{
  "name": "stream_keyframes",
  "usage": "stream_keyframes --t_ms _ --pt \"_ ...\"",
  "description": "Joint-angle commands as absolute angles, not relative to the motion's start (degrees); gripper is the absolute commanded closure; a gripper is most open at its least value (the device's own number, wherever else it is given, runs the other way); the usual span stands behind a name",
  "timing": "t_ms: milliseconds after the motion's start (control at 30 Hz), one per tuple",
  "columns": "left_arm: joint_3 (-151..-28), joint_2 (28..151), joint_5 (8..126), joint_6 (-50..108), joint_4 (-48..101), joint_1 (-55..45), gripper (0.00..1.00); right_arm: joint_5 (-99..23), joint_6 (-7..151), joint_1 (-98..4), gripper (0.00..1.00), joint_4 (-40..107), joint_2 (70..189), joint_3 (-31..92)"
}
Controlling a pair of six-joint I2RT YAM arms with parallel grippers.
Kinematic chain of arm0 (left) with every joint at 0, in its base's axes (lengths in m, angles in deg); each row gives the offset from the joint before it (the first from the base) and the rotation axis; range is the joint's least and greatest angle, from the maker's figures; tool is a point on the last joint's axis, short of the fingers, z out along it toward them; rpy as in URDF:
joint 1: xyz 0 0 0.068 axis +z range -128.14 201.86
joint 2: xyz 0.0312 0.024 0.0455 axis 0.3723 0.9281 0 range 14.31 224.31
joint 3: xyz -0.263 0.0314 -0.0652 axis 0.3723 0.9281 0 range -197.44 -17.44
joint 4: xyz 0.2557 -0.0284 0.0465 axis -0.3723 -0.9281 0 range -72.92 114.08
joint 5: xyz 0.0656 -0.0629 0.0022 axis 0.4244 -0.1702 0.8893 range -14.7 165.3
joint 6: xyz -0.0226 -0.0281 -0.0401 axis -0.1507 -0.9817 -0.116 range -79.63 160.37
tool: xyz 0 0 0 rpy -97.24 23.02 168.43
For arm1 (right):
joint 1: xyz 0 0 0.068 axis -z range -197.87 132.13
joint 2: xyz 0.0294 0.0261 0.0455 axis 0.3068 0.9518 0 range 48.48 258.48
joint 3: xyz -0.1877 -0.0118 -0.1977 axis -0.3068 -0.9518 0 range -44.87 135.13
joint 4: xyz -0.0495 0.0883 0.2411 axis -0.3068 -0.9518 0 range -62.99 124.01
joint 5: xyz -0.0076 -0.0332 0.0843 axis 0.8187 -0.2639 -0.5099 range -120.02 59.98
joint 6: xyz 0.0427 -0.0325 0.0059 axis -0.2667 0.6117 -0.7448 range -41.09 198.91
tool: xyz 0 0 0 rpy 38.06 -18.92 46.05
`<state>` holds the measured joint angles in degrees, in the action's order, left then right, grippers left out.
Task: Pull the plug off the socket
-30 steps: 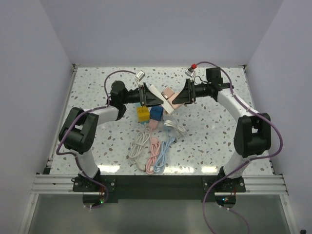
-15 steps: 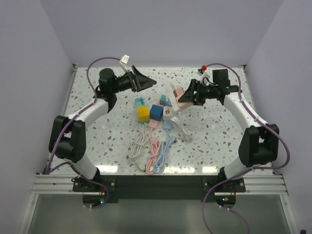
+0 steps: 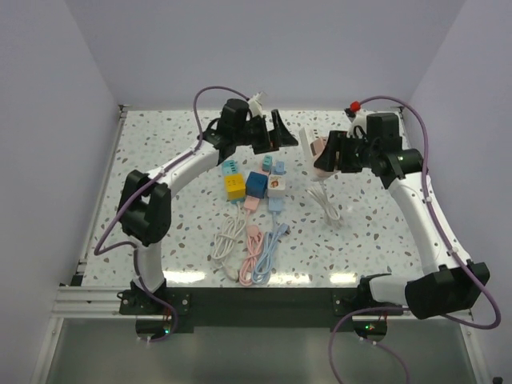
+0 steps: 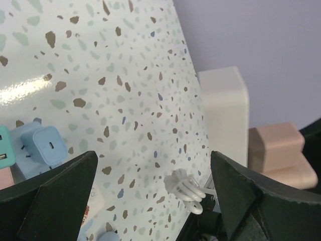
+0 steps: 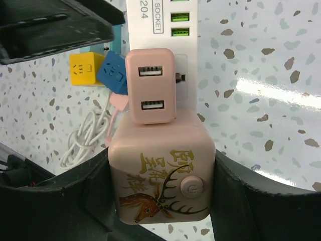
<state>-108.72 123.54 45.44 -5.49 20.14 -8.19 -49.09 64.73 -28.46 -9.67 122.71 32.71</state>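
Nearest the arm bases, three coiled cables lie on the speckled table. Just beyond them sits a cluster of loose plugs: a yellow cube, a blue cube, a teal plug and a few smaller ones, with cables running to the coils in front. Farther back, the right gripper holds the pink cube plug off the table, one finger pressed to each side of it. A pink charger with two USB ports stands out of the cube's far face, apparently fully seated. A white strip lies right behind the charger; how it connects to either one cannot be told. The left gripper hangs just beside this bundle with its fingers spread wide and nothing between them. Its wrist view looks past the bare fingertips to the end of the white strip and the stepped pink blocks. On this evidence the plug is secured, but it has not been pulled off the white strip. What seems left is for the left gripper to close on the white strip, so that the pink plug can be pulled off it.
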Motion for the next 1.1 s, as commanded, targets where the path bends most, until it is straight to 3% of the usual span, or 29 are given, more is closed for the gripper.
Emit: stream_keyframes --t_ms 0,267,900,1067 --pt "-113.5 125.0 48.9 -5.9 17.9 -9.7 0.00 -47.7 64.8 -28.9 1.00 -7.4 119.3 32.1" --pt "-111.3 123.3 54.2 -9.6 23.2 -13.5 0.00 -42.3 64.1 -29.2 1.00 -7.7 118.2 31.4" --pt "-104.3 123.5 63.1 -21.2 35.7 -19.9 0.01 -46.5 58.8 -32.3 1.00 -1.0 117.6 27.3" --pt "-104.3 123.8 65.1 -22.5 37.1 -21.1 0.22 -45.0 57.6 -33.8 1.00 2.8 117.2 25.8"
